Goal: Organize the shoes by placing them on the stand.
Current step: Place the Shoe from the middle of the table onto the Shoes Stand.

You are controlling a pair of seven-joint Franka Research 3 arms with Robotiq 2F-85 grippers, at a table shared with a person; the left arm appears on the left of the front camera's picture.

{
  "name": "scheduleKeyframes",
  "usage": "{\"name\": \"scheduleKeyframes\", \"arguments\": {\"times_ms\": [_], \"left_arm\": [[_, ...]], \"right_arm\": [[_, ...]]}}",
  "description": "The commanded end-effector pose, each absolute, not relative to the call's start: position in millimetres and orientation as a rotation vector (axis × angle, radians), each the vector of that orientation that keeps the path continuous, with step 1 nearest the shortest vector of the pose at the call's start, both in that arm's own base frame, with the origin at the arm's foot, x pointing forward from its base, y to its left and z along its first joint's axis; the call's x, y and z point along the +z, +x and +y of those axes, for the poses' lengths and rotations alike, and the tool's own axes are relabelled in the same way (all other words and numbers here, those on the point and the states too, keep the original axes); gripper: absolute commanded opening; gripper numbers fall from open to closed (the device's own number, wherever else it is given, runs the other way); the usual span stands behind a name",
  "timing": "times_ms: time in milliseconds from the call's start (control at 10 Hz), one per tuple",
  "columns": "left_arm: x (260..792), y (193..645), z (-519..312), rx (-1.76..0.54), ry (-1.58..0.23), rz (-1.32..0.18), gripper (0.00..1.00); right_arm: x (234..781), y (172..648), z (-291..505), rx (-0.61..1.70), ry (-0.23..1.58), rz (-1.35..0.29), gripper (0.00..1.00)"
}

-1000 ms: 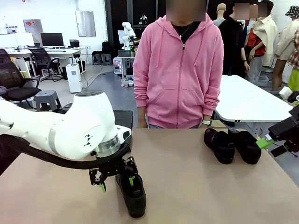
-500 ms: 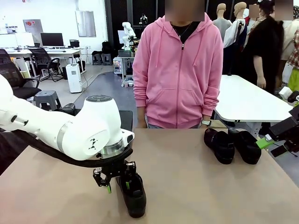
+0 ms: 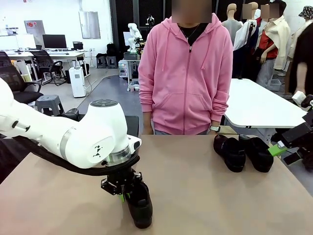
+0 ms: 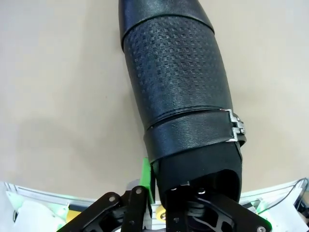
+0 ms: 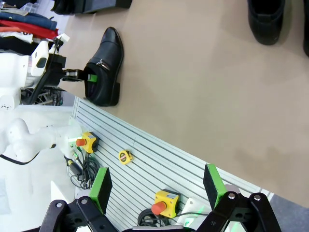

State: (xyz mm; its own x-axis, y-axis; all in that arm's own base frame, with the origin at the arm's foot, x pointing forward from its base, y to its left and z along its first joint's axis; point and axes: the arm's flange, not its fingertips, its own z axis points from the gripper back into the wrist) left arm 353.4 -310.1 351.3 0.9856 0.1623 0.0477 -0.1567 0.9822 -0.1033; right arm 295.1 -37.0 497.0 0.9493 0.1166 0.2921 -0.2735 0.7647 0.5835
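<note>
A black shoe [image 3: 141, 208] lies heel toward me near the table's front edge. My left gripper [image 3: 124, 191] is shut on the rim at its left side. In the left wrist view the shoe [image 4: 176, 72] stretches away from the gripper [image 4: 159, 188], with one green pad [image 4: 145, 180] pressed on its outer wall and the other finger inside the opening. Two more shoes [image 3: 230, 152] [image 3: 257, 153] stand side by side at the far right. My right gripper [image 3: 283, 148] hovers open beside them, with nothing between its green pads [image 5: 101, 186]. The stand [image 3: 130, 125] shows partly behind the left arm.
A person in a pink hoodie [image 3: 186, 73] stands at the far edge, hands down. In the right wrist view, emergency-stop boxes [image 5: 164, 203] and cables lie on a slatted panel beyond the table's near edge. Bare tabletop [image 3: 195, 191] spreads between the shoes.
My left gripper came down over the left side of the shoe's opening and its fingers closed from wide open onto the rim. The right arm and the other shoes stayed put.
</note>
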Motion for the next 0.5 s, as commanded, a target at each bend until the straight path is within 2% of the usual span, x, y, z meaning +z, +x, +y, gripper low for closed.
{"name": "scheduleKeyframes", "arguments": {"times_ms": [0,200,300,400], "left_arm": [[353.8,356.5,-313.8,0.164,-0.093,-0.088,0.0],[364.4,352.0,-308.9,0.12,-0.104,-0.09,0.0],[379.0,343.6,-301.8,0.009,-0.061,-0.062,0.0],[402.7,328.4,-289.3,-0.052,-0.032,-0.097,0.0]], "right_arm": [[497.7,296.6,-38.5,0.235,0.696,-0.265,1.0],[497.7,296.6,-38.5,0.235,0.696,-0.265,1.0],[497.7,296.6,-38.5,0.235,0.696,-0.265,1.0],[497.7,296.6,-38.5,0.235,0.696,-0.265,1.0]]}}
